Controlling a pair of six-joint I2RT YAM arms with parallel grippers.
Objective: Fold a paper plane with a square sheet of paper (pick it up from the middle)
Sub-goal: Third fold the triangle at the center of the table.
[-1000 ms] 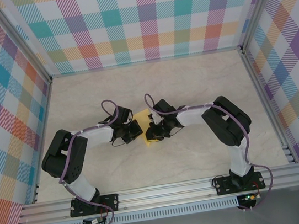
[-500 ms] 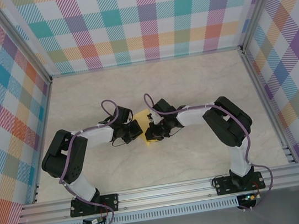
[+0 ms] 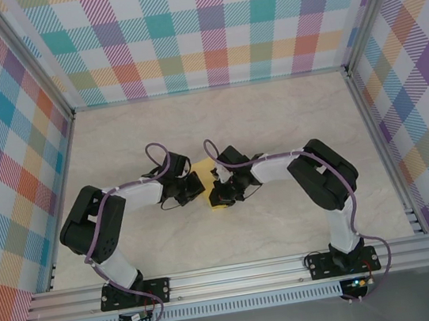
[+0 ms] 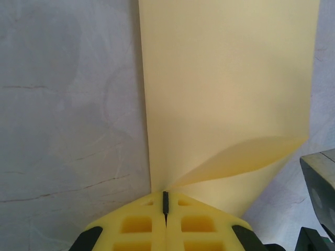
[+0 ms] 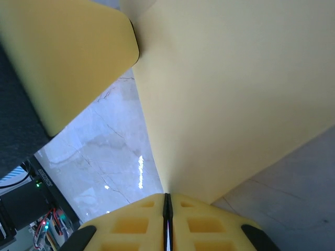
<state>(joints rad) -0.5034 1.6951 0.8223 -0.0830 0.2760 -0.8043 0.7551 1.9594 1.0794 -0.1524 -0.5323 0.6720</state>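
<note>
Marble table [image 3: 288,118] lay as it had a second before, and the left arm [image 3: 103,224] had kept its pose. What had changed was the right arm [image 3: 324,173]. Its forearm had swung a little to the left, carrying the right gripper [image 3: 220,191] closer to the left gripper [image 3: 192,186], so that the two stood just beside each other near the middle of the table.

Between them the square sheet of paper [image 3: 218,205] showed less yellow from above than before: a sliver behind the wrists and a small patch in front, with the rest under the gripper bodies.

In the left wrist view the sheet ran away from the camera over the marble, and a loose flap bulged up in a soft curve at its near right. The left gripper's fingers [image 4: 131,225] were clenched tight on the sheet's near edge. In the right wrist view the right gripper's fingers [image 5: 209,225] were likewise pinched shut on an edge of the paper, with one finger of the left gripper [image 5: 68,57] close by at the upper left. Whether the sheet was wholly clear of the table I could not tell.

Judging by this, the inward shift with both pinches now closed meant one part of the sheet was being carried over the other. That would be a fold under way, since the flap was rounded rather than creased, and the task looked to be at an early stage.
</note>
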